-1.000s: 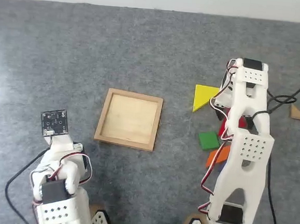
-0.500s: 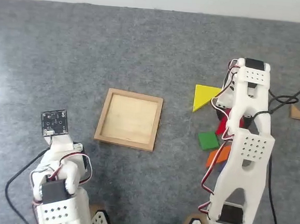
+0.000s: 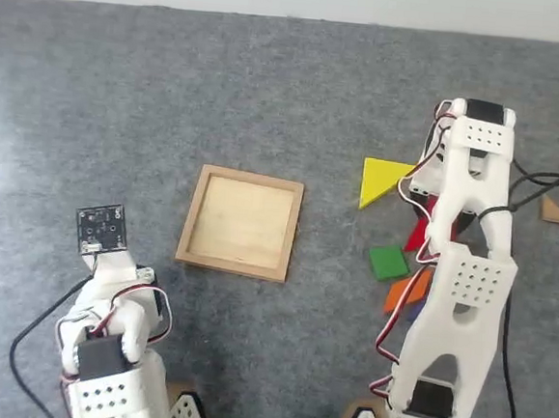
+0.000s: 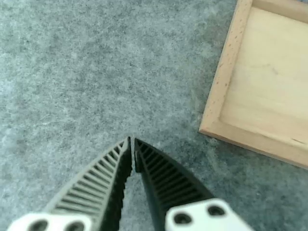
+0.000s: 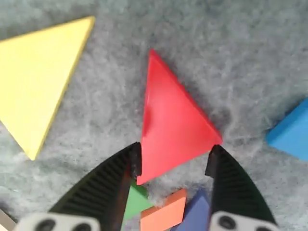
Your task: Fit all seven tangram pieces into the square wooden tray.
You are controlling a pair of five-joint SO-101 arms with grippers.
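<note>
the square wooden tray (image 3: 242,221) is seen just left of centre in the high view, made of pale smooth wood with a raised rim and a bare floor. it is laid on a grey, fuzzy, felt-like mat (image 3: 270,82). the glossy flat pieces are gathered at the right of centre: a yellow triangle (image 3: 381,178), a green square (image 3: 388,262), and an orange piece (image 3: 405,291) and a red triangle (image 5: 171,127) that are partly covered by the white right arm. a blue piece (image 5: 291,130) is seen beside the red one. a small tan triangle (image 3: 554,210) is set apart at the right edge. the right gripper (image 5: 174,156) is held spread open, one black ribbed finger on each side of the red triangle. the left gripper (image 4: 131,143) is closed on nothing over the mat near the tray's rim.
</note>
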